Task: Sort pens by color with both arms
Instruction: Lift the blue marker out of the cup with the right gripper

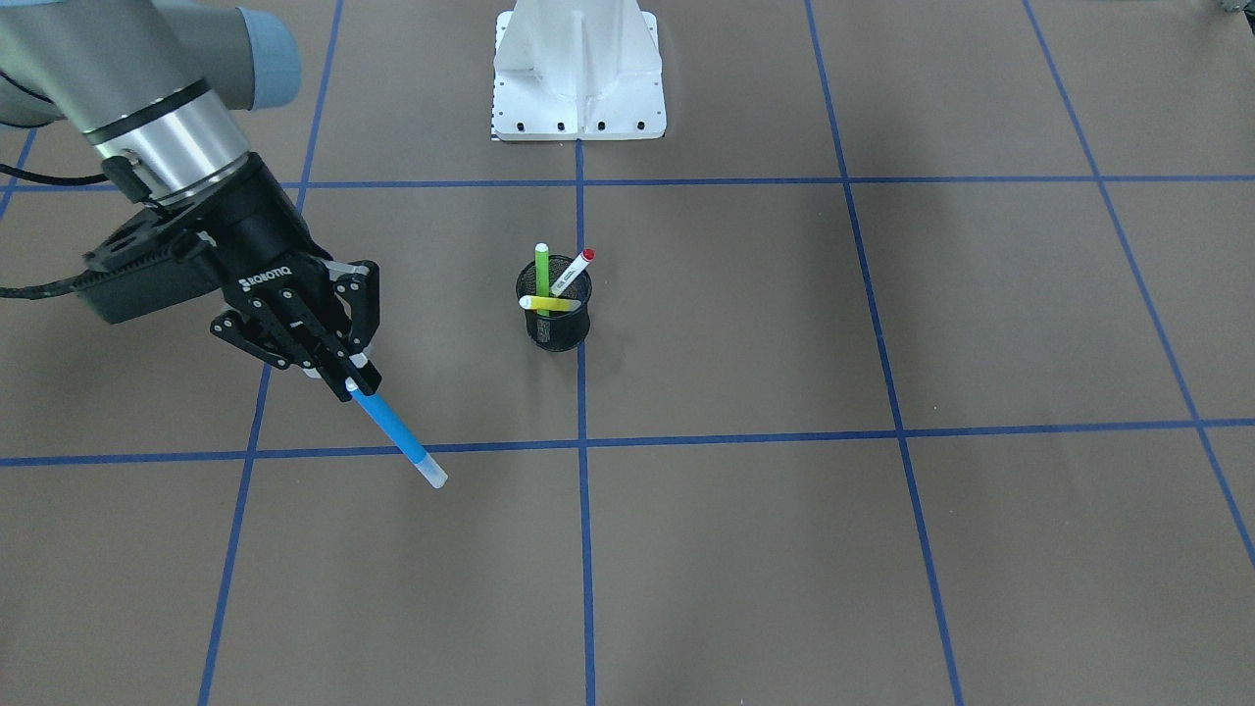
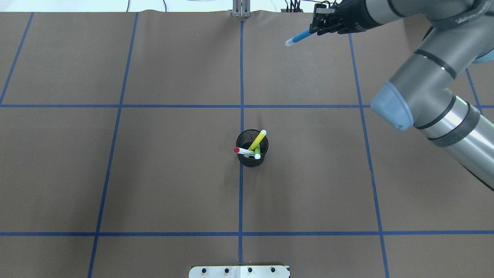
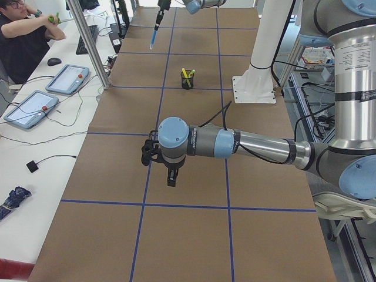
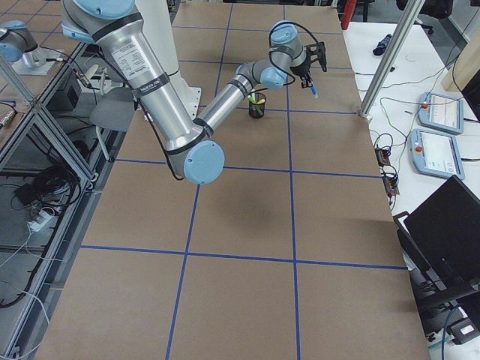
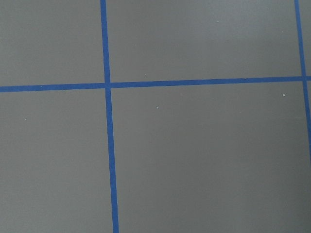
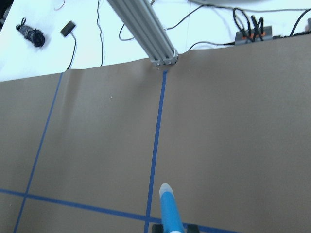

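Jaws: right jaws clamped on one end of the blue pen (image 1: 397, 436); left jaws over the desk's (image 1: 784, 549) left end, open or closed I cannot tell.
Blue pen: slanting down, above the far right.
Cup (image 1: 559, 331): mid-desk, well apart from both.
Inside cup: green pen (image 1: 541, 267), yellow pen (image 1: 554, 305), white pen (image 1: 572, 274), leaning.

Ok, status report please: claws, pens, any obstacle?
Right claw shut on blue pen, raised. Left claw: cannot tell. Green, yellow, white pens in mesh cup. No obstacle seen.
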